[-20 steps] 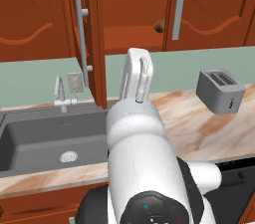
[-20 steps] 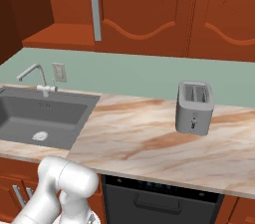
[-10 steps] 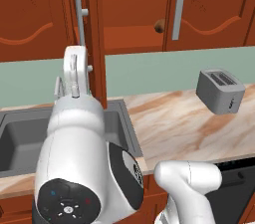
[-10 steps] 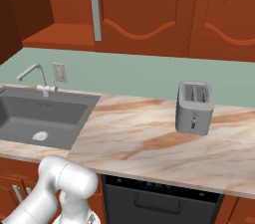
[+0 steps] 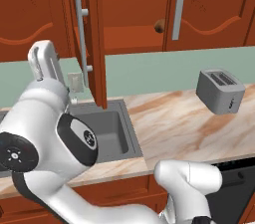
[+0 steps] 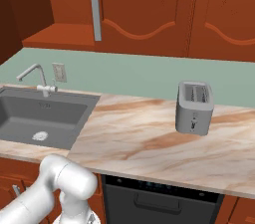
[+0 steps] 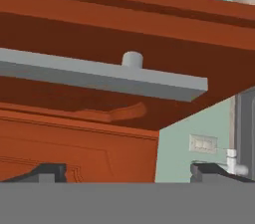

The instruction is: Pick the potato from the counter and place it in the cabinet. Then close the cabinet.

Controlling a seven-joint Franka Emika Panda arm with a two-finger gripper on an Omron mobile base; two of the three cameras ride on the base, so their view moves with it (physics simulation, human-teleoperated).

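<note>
- The tool (image 7: pixel 127 173) shows in the hand view as two dark fingertips (image 7: pixel 47 172) low in the picture, set wide apart; nothing lies between them and they touch nothing
- Just past the fingertips, a long silver bar handle (image 7: pixel 99 77) of the cabinet runs across the hand view, rolled sideways by the camera; one round standoff joins it to the reddish-brown door (image 7: pixel 74 138) behind it; the bar reaches across the lines of the two fingertips yet apart from both
- In the left base view the white arm (image 5: pixel 50 133) bulks in the foreground at the lower left, its upper link reaching up beside the edge of the open cabinet door (image 5: pixel 94 39)
- The surface (image 5: pixel 174 128), marbled beige-pink with brown veins, carries a dark grey sink (image 6: pixel 42 116) at the left with a silver faucet (image 6: pixel 35 76) behind it; a grey toaster (image 6: pixel 194 106) stands on the surface well to the right of the sink
- An outlet plate (image 6: pixel 59 72) sits on the pale green wall near the faucet
- Farthest back, the potato (image 5: pixel 159 26) lies inside the open cabinet (image 5: pixel 129 39) on its lower shelf, a small brown lump near the neighbouring closed door's long silver handle (image 5: pixel 178 8); the cabinet stands open, its left door swung out toward the arm
</note>
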